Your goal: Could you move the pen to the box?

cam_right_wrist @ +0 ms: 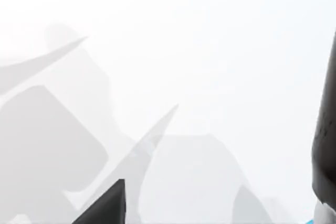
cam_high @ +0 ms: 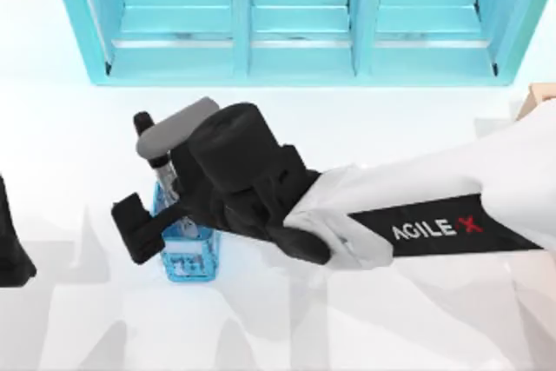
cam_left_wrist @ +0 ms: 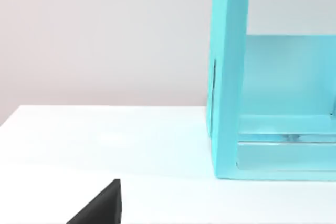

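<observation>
The pen (cam_high: 145, 124) stands tilted in the small blue mesh cup (cam_high: 187, 254) at the table's left-centre, its black cap sticking out toward the back left. My right gripper (cam_high: 165, 219) reaches in from the right and hovers open over the cup, with one black finger (cam_high: 130, 225) on the cup's left side and the other hidden under the wrist. In the right wrist view that finger (cam_right_wrist: 105, 208) shows low over the white table, with a dark upright shape (cam_right_wrist: 326, 129) at the edge. A tan corner of the box (cam_high: 540, 97) peeks out at the far right.
A large cyan shelf unit (cam_high: 295, 15) spans the table's back edge; its side wall (cam_left_wrist: 228, 77) also shows in the left wrist view. My left gripper (cam_high: 10, 245) is parked at the left edge, and one of its fingers (cam_left_wrist: 102, 205) shows over bare white table.
</observation>
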Available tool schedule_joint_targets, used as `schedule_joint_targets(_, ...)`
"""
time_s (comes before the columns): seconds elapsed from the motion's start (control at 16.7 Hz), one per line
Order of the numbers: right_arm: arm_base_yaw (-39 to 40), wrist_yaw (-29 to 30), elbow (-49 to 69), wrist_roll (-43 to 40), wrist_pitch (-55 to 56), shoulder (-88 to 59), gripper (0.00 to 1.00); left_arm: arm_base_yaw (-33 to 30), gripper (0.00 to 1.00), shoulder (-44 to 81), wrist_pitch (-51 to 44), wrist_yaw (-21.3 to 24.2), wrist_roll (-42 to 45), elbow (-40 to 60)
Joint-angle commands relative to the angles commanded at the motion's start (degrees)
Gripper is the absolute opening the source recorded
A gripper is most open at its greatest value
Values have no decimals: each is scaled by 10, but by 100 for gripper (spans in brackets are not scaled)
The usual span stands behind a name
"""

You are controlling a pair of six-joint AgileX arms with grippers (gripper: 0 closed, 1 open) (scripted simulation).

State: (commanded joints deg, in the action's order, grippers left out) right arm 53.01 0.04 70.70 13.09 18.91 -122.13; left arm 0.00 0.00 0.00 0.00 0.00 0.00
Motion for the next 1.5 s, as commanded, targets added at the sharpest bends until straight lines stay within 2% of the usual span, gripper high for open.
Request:
schedule_joint_targets(0.12, 0, 0, 0, 0, 0, 0, 2, 0, 100, 0, 0, 0, 0, 0)
schedule_joint_targets(0.18, 0, 0, 0, 0, 0, 0, 0, 0, 100, 0, 0, 0, 0, 0)
schedule_joint_targets(0.78, -3, -7, -1, -1, -8, 11, 0, 0, 100, 0, 0, 0, 0, 0)
schedule_joint_targets(1.5, -151, -136, -72, -82, -273, 343, 0, 0, 100, 0, 0, 0, 0, 0)
